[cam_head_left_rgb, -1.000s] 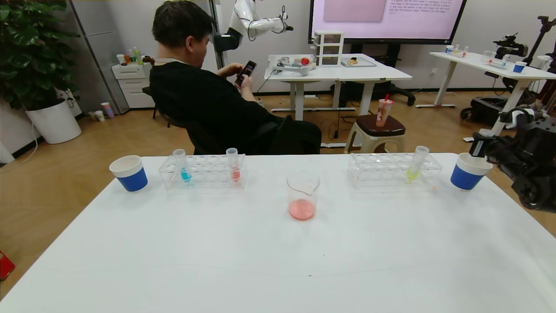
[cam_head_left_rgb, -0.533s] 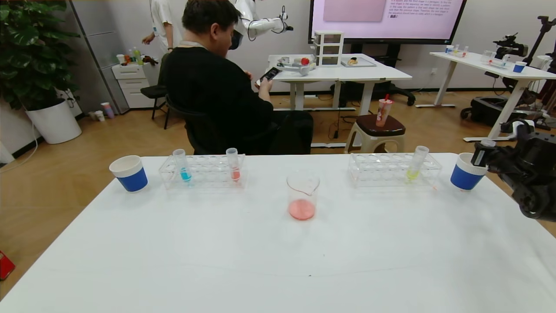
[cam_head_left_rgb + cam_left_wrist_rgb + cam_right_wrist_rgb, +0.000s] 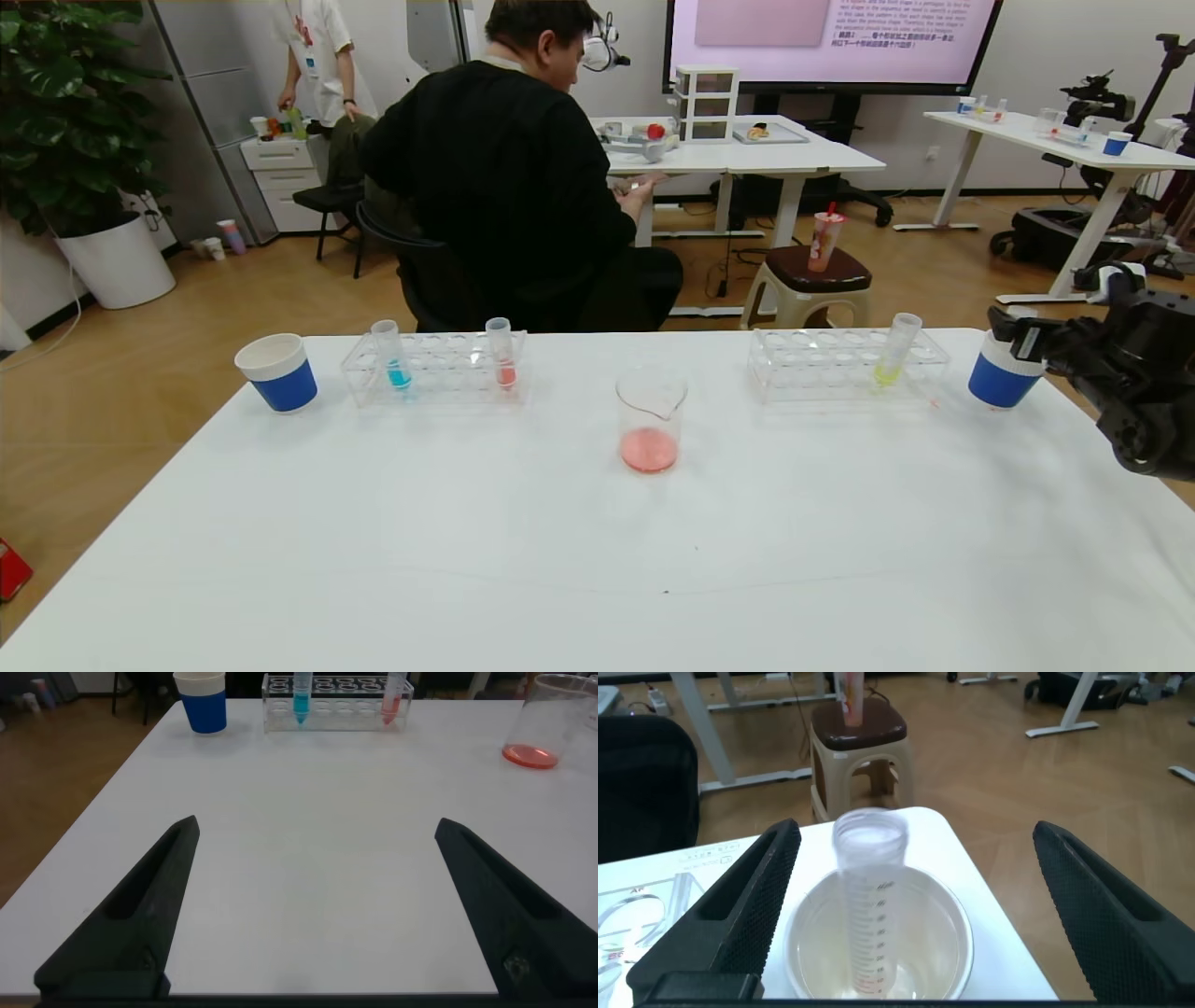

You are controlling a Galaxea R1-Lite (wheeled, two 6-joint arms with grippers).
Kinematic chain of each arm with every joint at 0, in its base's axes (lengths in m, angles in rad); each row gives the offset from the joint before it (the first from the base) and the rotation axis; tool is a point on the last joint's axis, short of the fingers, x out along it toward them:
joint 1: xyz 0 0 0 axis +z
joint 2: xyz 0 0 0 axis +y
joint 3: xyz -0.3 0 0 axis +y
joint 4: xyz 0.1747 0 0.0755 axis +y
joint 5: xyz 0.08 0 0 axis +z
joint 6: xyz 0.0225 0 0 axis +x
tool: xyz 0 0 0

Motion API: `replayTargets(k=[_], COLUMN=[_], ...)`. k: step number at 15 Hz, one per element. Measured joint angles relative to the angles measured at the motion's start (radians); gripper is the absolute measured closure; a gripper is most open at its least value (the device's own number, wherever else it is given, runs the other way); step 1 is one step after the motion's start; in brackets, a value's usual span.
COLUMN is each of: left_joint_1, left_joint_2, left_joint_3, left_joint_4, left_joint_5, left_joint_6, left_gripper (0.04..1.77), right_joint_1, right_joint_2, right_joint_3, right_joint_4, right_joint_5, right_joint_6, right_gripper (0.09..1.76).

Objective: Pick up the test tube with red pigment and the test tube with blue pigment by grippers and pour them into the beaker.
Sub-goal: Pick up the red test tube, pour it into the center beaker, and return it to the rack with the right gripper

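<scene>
moved: right gripper (image 3: 910,905) just let go, jaws now gaping over an empty tube (image 3: 871,905) standing in the cup (image 3: 999,378) at 3 o'clock.
wrist-only: left gripper (image 3: 313,905) is hanging wide open.

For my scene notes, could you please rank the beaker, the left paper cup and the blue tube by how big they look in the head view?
1. Beaker, largest.
2. Left paper cup, a little smaller; it stands farther from the camera, so the true order against the beaker is unsure.
3. Blue tube, plainly the slimmest and smallest.

Head camera looks down across the table (image 3: 523,560); left wrist shares its rack (image 3: 336,693) (right wrist hovers close over a cup (image 3: 878,943)).
</scene>
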Motion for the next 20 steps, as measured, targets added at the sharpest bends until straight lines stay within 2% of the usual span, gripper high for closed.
replayTargets(k=[3, 8, 13, 17, 20], left_joint_1=[0.0, 0.0, 0.0, 0.0, 0.0], left_joint_2=[0.0, 0.0, 0.0, 0.0, 0.0], left_joint_3=[0.0, 0.0, 0.0, 0.0, 0.0], left_joint_4=[0.0, 0.0, 0.0, 0.0, 0.0], left_joint_5=[0.0, 0.0, 0.0, 0.0, 0.0], left_joint_6=[0.0, 0.0, 0.0, 0.0, 0.0], left_gripper=[0.05, 0.05, 0.05, 0.05, 0.05], right_joint_1=[0.042, 0.201, 0.367, 0.41, 0.415], right_joint_2=[-0.052, -0.195, -0.419, -0.654, -0.887], right_joint_3=[-0.007, 0.014, 0.18, 0.309, 0.352], right_joint_4=[0.007, 0.038, 0.04, 0.074, 0.238], right_joint_5=[0.003, -0.002, -0.001, 0.001, 0.001], right_joint_6=[0.001, 0.005, 0.007, 0.006, 0.003], right_gripper=[0.11, 0.11, 0.11, 0.11, 0.11])
